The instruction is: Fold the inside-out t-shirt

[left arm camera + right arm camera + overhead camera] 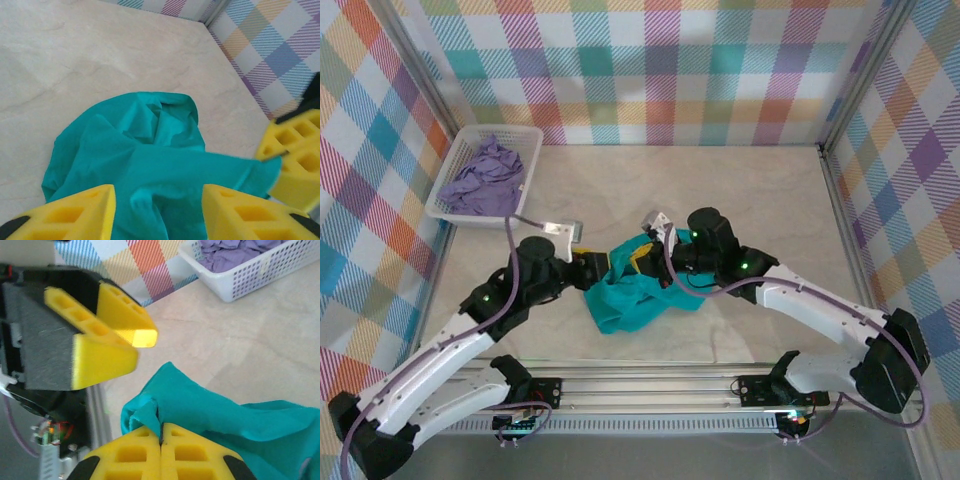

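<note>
Gripping a t-shirt (632, 300) bunched on the tabletop (740, 190), near centre.
Clamped fully shut with the right end effector (161, 432) on a fold at the heap's edge; spread about halfway with the left end effector (157, 202), teal cloth lying loose between its fingers (75, 215). At far left, a basket (533, 165) of lavender cloth (485, 175).

Robot lab cell: plaid walls (650, 70), mounting rail (650, 385).
</note>
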`<action>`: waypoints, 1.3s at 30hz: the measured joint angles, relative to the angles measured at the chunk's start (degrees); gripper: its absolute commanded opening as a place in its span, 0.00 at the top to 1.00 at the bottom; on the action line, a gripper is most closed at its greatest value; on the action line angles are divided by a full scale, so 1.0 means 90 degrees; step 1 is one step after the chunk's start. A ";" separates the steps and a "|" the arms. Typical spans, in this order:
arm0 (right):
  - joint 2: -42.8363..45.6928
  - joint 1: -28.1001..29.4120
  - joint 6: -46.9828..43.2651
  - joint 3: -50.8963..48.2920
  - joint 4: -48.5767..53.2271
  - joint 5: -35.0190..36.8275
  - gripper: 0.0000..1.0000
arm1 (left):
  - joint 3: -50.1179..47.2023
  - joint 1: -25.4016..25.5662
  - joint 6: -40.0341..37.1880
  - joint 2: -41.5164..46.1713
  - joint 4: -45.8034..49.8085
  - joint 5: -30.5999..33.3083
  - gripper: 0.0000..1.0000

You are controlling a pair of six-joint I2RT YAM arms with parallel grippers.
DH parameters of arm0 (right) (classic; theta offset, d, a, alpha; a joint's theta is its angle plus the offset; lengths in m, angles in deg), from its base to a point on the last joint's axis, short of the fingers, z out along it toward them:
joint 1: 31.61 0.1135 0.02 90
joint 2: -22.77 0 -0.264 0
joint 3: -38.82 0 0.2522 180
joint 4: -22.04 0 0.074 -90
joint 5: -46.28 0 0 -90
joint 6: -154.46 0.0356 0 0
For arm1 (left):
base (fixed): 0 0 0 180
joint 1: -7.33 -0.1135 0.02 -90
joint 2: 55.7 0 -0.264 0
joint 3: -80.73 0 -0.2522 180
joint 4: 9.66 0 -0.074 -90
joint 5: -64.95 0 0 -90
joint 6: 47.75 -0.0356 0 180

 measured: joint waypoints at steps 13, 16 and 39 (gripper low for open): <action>-0.0622 -0.0129 0.1630 0.0389 0.0117 -0.0316 1.00 | -0.0121 0.0782 0.0170 -0.0219 0.0199 -0.0214 0.54; -0.0622 -0.0131 0.1719 0.0529 0.0165 -0.0316 1.00 | 0.0112 0.0998 -0.0068 -0.0682 0.0236 -0.0061 0.56; -0.0619 -0.0131 0.1732 0.0568 0.0447 -0.0311 1.00 | 0.0505 0.1035 -0.0719 -0.1987 -0.0068 0.1190 0.91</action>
